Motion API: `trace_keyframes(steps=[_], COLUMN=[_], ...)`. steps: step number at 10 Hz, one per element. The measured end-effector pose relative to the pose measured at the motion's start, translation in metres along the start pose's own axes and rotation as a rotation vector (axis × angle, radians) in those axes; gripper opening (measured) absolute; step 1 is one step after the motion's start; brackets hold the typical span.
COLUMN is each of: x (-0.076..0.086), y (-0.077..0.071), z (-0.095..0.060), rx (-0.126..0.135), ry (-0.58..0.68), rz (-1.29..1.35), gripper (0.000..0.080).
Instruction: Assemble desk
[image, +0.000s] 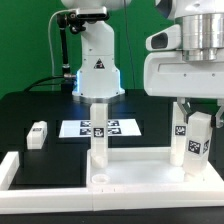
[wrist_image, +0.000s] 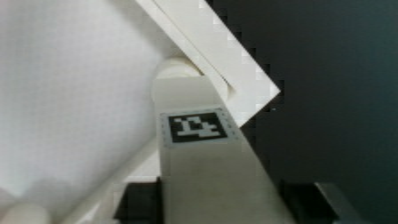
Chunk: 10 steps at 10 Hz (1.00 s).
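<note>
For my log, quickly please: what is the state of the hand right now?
Hand: closed on a leg.

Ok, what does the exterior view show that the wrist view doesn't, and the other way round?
Only the exterior view: the arm's base, the marker board, a second leg post standing upright on the desk panel, a third post lying on the black table, and the white border bars. Only the wrist view: the look down the tagged leg post, between the dark fingers, to where its end meets the panel's rimmed corner; whether the fingers clamp it I cannot tell. Both: that post, its tag, the gripper and the panel.
</note>
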<state>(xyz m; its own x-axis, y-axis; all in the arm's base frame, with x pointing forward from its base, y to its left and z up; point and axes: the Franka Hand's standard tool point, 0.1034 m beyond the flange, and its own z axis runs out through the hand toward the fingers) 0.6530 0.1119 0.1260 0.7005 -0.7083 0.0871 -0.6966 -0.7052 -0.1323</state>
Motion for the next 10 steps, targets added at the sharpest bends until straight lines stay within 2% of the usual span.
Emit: trace_keyframes(steps=[2, 4, 5, 7, 8, 10], x=[0.005, 0.003, 0.003, 0.000, 0.000, -0.005], y=[0.008, 0.013, 0.014, 0.011, 0.011, 0.006], z=[0.001, 0.001, 0.002, 0.002, 0.002, 0.002], rx=[0.002, 0.054, 0.066, 0.069, 0.081, 0.056], ry=[-0.005, -0.007, -0.019, -0.039, -0.054, -0.066], rz=[0.293, 0.606, 0.667, 0.858, 0.930, 0.930], gripper=[0.0310, 0.0307, 0.0308, 0.0308, 0.0308, 0.0307])
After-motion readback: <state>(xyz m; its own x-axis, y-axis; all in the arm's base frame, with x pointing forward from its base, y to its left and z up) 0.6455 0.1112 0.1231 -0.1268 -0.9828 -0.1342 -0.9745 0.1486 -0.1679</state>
